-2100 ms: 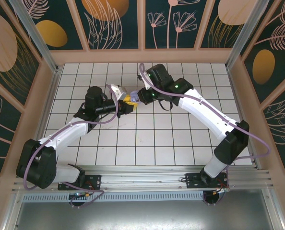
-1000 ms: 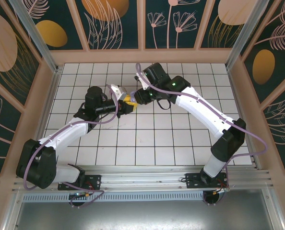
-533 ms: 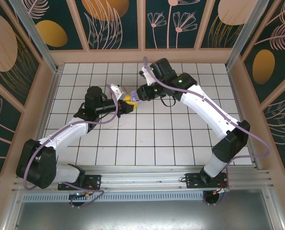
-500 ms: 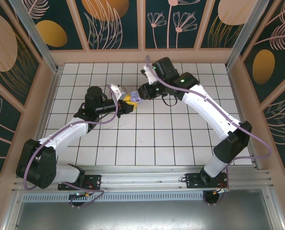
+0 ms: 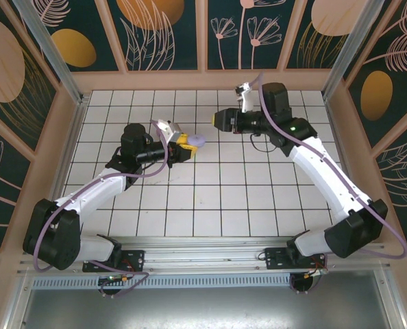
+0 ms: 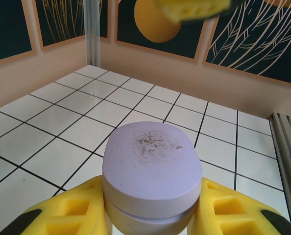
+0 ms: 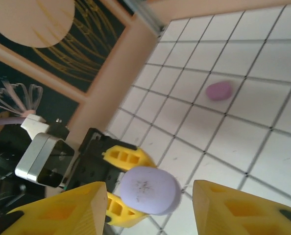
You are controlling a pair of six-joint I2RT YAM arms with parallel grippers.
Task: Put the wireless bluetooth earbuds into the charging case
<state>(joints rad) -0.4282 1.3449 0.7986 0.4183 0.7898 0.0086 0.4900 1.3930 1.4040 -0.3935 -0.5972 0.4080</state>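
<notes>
Over on the left, the left gripper [image 5: 189, 143] clamps the closed lilac oval plastic charging case [image 6: 150, 161], what looks like a tiny purple plastic earbud [image 7: 218, 90] lies on the white tiles [image 7: 263, 63] beyond it, farthest from the empty, spread-open right gripper [image 5: 217, 119].

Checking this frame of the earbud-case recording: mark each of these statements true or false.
1. The left gripper grips the lilac case between its yellow fingers. True.
2. The right gripper is also clamped on the case. False: its jaws are open and clear of the case.
3. The case's lid is flipped open. False: the lid is closed on the base.
4. A small purple object lies on the tiles. True.
</notes>
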